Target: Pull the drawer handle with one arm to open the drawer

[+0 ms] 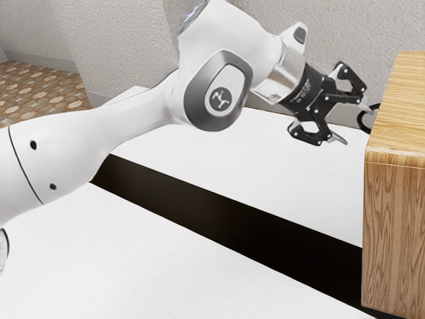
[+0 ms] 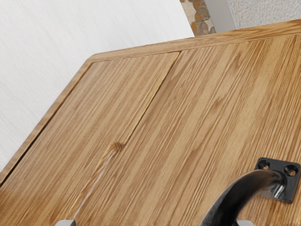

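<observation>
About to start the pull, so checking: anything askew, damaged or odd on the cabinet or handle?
One thing stands out. The cabinet stands upright, its wood front has a knot-like lump with a pale-edged streak running down from it, and the handle is seated on its mount plate. The gripper is open, just short of the handle.

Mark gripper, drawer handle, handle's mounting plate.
gripper (image 1: 352,118), exterior view, midway between fingertips.
drawer handle (image 2: 237,193), wrist view, curved black bar.
mounting plate (image 2: 278,165), wrist view, flat between the screw holes.
</observation>
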Available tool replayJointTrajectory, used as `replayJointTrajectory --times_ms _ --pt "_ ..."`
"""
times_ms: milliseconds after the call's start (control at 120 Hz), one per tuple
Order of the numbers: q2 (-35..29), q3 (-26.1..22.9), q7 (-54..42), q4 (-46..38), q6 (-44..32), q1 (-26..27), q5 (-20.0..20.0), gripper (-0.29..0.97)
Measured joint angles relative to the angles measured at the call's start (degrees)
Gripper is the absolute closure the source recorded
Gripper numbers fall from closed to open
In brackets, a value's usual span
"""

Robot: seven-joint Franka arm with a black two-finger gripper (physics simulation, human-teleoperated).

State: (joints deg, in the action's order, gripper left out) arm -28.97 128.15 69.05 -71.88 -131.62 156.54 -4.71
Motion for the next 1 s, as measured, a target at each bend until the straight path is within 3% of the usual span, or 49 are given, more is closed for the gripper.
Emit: replayJointTrajectory --times_ms 367,1000 --pt "0.2 0.2 -3.2 0.0 0.0 0.0 0.1 0.35" --pt "1.4 -0.2 -5.4 -1.8 0.0 -1.6 0.9 0.56"
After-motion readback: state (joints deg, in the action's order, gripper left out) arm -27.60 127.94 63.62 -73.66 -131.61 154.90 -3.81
